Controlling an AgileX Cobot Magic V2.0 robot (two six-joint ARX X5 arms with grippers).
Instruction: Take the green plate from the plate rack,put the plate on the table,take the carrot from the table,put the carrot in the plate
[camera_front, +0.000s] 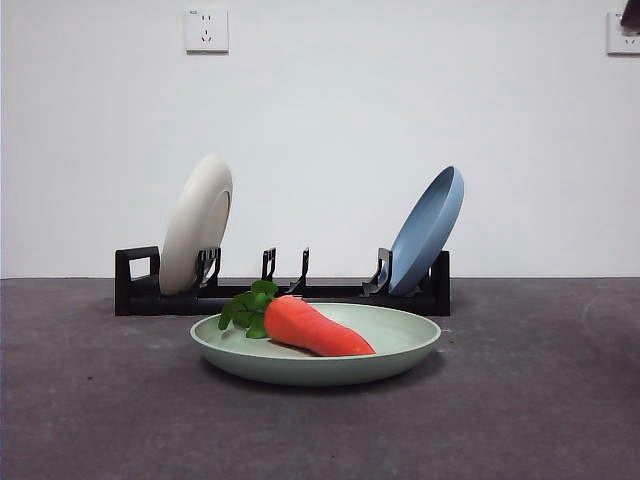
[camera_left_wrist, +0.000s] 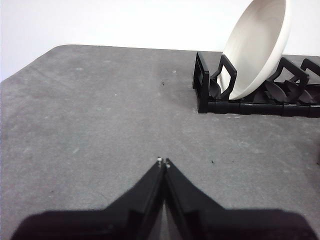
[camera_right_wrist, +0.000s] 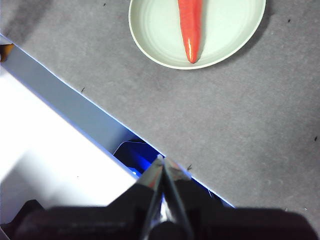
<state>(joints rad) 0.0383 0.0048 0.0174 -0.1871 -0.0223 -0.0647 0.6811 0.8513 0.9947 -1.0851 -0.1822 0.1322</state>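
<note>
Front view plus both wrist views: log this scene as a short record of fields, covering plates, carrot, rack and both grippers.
green plate: round pale mint-green matte plate, flat on the dark grey table, in front of the rack
carrot: orange-red toy carrot with green leaves, lying in the green plate
rack: long low black plate rack, middle slots empty
white plate: cream-white plate, leaning in the rack near its square-loop end
blue plate: blue plate, leaning at the other end
left gripper: shut, empty, over bare table
right gripper: shut, empty, away from the plate
</note>
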